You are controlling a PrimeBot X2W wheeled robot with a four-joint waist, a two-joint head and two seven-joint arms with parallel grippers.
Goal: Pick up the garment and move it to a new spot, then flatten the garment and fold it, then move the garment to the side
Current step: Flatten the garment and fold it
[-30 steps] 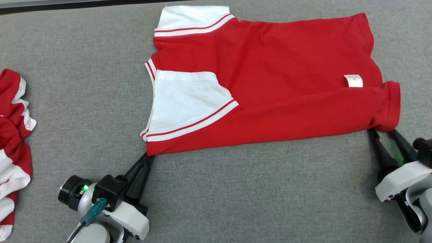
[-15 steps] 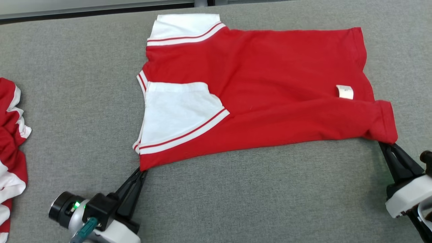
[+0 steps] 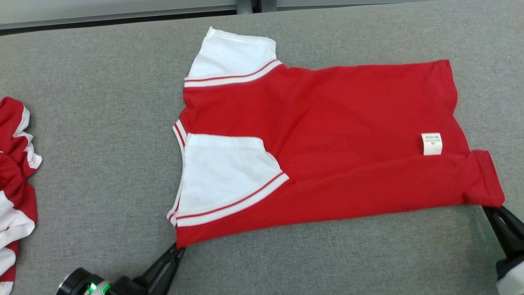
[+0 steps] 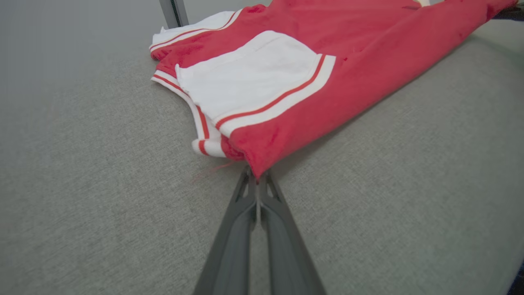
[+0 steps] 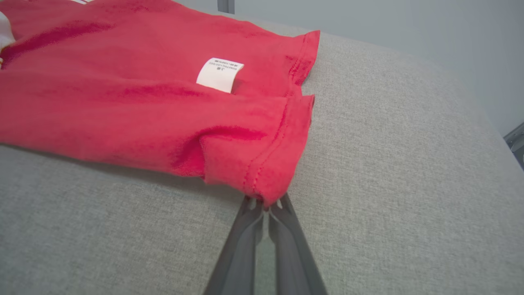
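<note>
A red garment (image 3: 327, 135) with white sleeves and red-striped white trim lies spread on the grey table (image 3: 102, 123), folded over itself, a white label (image 3: 432, 144) near its right end. My left gripper (image 3: 179, 247) is shut on the garment's near left corner (image 4: 257, 172). My right gripper (image 3: 491, 209) is shut on the near right hem corner (image 5: 266, 200). Both pinched corners are lifted slightly off the cloth surface, the near edge stretched between them.
Another crumpled red and white garment (image 3: 14, 184) lies at the table's left edge. The table's far edge (image 3: 123, 18) runs along the top, with a grey post (image 3: 245, 5) behind it. Bare grey surface lies in front of the garment.
The garment, held at both near corners, has come toward me, now lower in the head view. Both grippers have drawn back to the bottom edge. The camera has also shifted.
</note>
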